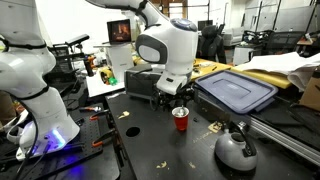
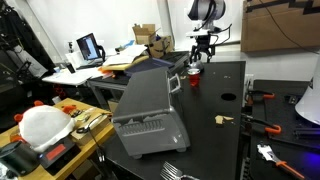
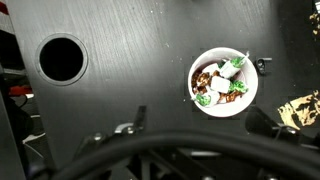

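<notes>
red cup (image 1: 180,124) | upright | holds brown, white, green scraps (image 3: 222,84) | stands on dark tabletop (image 1: 150,145)

The arm (image 1: 165,45) was white, with thick rounded segments and dark grey rings at the joints. Its gripper (image 1: 179,96) was black.

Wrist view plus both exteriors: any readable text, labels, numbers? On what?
No text can be read in any view.
On the red cup: no print shows.
On the laptop screen: lit, content too small to read.
On the cardboard box: any marking is too blurred to read.
</notes>
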### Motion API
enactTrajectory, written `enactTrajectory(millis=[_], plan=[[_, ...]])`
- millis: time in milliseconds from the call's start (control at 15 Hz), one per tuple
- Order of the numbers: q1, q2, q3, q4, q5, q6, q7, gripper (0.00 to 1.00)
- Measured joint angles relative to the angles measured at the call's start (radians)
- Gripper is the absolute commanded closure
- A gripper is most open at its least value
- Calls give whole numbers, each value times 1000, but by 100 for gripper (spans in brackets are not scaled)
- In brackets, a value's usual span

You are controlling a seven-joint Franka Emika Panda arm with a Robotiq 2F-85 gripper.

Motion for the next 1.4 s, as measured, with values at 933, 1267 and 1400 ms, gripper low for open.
enactTrajectory(millis=[933,1267,1400], plan=[[51,10,1,42,-141,18,-1,0],[22,50,0,65,-61,18,-1,0],[4,72,-1,73,-25,18,-1,0]])
